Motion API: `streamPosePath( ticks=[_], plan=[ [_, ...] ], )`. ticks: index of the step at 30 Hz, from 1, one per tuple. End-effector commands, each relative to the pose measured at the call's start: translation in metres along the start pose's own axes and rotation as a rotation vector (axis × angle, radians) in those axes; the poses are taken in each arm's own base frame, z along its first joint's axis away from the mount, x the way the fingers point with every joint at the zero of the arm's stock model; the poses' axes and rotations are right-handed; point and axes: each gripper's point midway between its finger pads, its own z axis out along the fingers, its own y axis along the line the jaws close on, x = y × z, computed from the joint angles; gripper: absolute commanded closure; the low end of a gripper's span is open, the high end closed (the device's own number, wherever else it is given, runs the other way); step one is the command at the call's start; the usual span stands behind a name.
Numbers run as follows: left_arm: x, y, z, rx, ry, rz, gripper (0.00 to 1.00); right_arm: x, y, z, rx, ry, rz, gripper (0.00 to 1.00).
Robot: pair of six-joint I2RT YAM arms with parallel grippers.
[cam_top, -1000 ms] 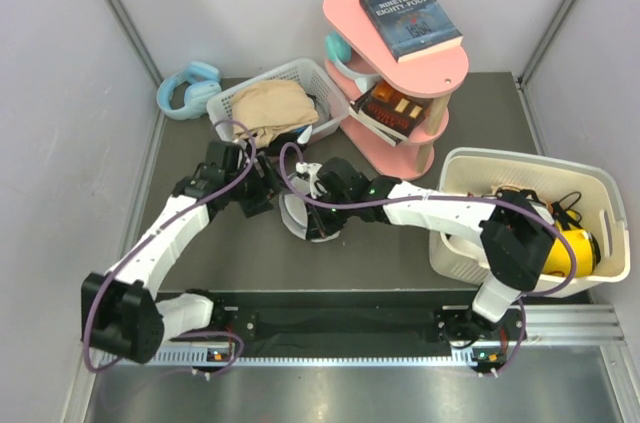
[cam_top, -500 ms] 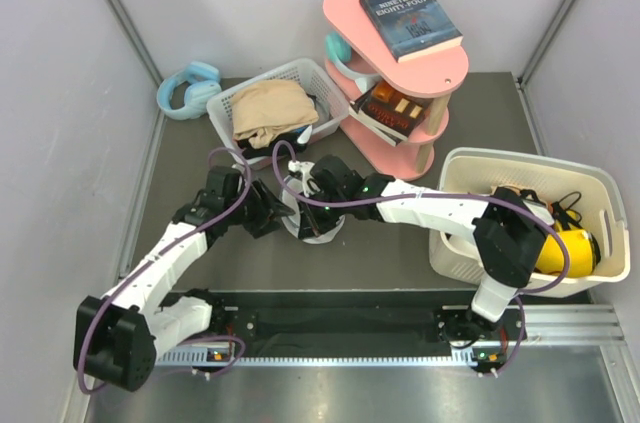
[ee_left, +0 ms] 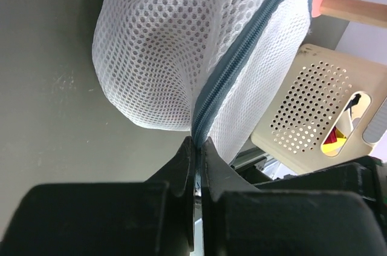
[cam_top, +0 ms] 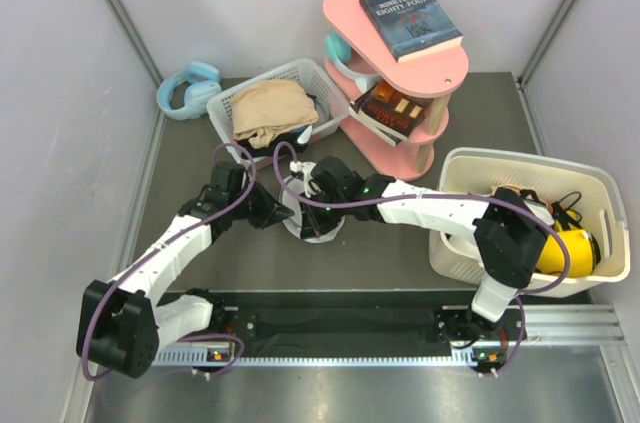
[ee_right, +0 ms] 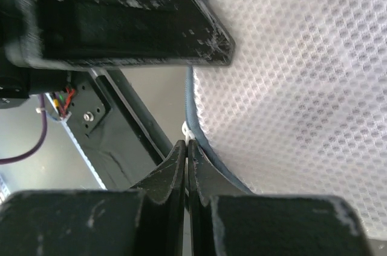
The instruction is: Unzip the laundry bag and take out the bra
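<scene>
The laundry bag [ee_left: 163,56] is a white mesh dome with a blue-teal zipper band, lying mid-table between both grippers [cam_top: 303,230]. My left gripper [ee_left: 198,142] is shut, pinching the zipper band at the bag's near edge; from above it sits at the bag's left side [cam_top: 280,215]. My right gripper [ee_right: 187,144] is shut on a small white zipper pull at the band, with the bag's mesh [ee_right: 290,86] right beside it; from above it covers the bag's top [cam_top: 314,205]. The bra is hidden.
A white slatted basket [cam_top: 318,78] with beige cloth stands behind the bag. A pink shelf [cam_top: 440,68] with books is at the back right, a cream tub [cam_top: 530,168] at the right, and blue headphones [cam_top: 188,88] at the back left. The left arm's black body [ee_right: 121,20] fills the top of the right wrist view.
My left gripper moved right to the bag's edge and went from open to shut on the zipper band. The right gripper stayed shut at the bag.
</scene>
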Motion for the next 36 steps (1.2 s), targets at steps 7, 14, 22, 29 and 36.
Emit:
streamPosePath(
  ticks=[7,14,22,29,36],
  plan=[
    [-0.019,-0.015,-0.009,0.025,-0.071,0.072,1.0,0.003,-0.018,-0.03,0.029,-0.051,0.034,1.0],
    [-0.024,-0.012,-0.011,0.005,-0.077,0.085,1.0,0.001,-0.048,-0.046,0.077,-0.098,0.088,1.0],
    [-0.042,-0.043,0.004,0.04,-0.029,0.169,1.0,-0.007,-0.037,-0.047,0.079,-0.096,0.044,1.0],
    [-0.051,-0.053,0.011,0.024,-0.009,0.198,0.4,-0.001,-0.002,-0.024,0.017,-0.025,-0.022,1.0],
    [-0.035,-0.016,-0.014,-0.092,-0.041,0.183,0.27,-0.016,0.012,-0.013,-0.021,-0.022,-0.038,1.0]
  ],
)
